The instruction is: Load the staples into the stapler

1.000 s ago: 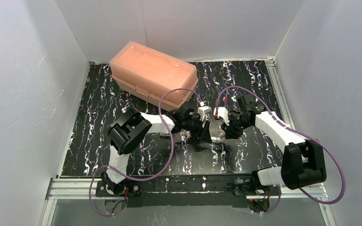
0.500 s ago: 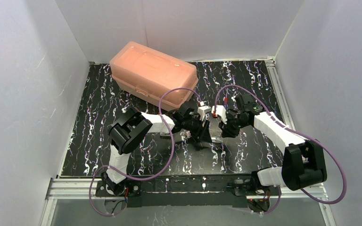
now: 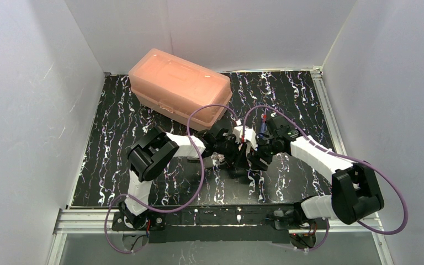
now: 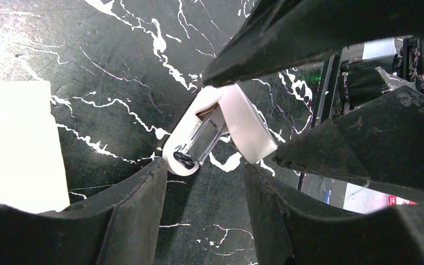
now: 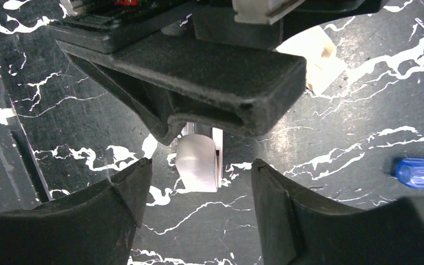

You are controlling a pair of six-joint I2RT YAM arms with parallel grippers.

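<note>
The stapler [image 4: 221, 130] lies on the black marbled desk [image 3: 116, 138], near the middle, where the two arms meet nose to nose. It is white, and its top is swung up off the body, so the metal channel [image 4: 204, 138] inside shows. Whether any staples sit in that channel cannot be told.

The left end effector [image 4: 204, 168] is released, its two dark fingers [image 4: 127, 215] spread wide. The rounded end of the stapler sits right at the mouth of that gap, closer to the finger on the left of the wrist view. Contact there cannot be judged.

The right end effector [image 5: 200, 163] comes in from the opposite side and is also released. Its fingers [image 5: 287, 210] stand apart with the stapler's white end between the tips, and bare desk shows on either side of it. In the right wrist view the rest of the stapler is hidden under a finger of the left end effector.

A pale white block [image 4: 11, 143] lies on the desk just beside the left end effector. A blue handle [image 5: 419, 172] lies off to one side of the right one. A closed pink box [image 3: 179, 88] stands at the far left of the desk, well apart from the stapler.
</note>
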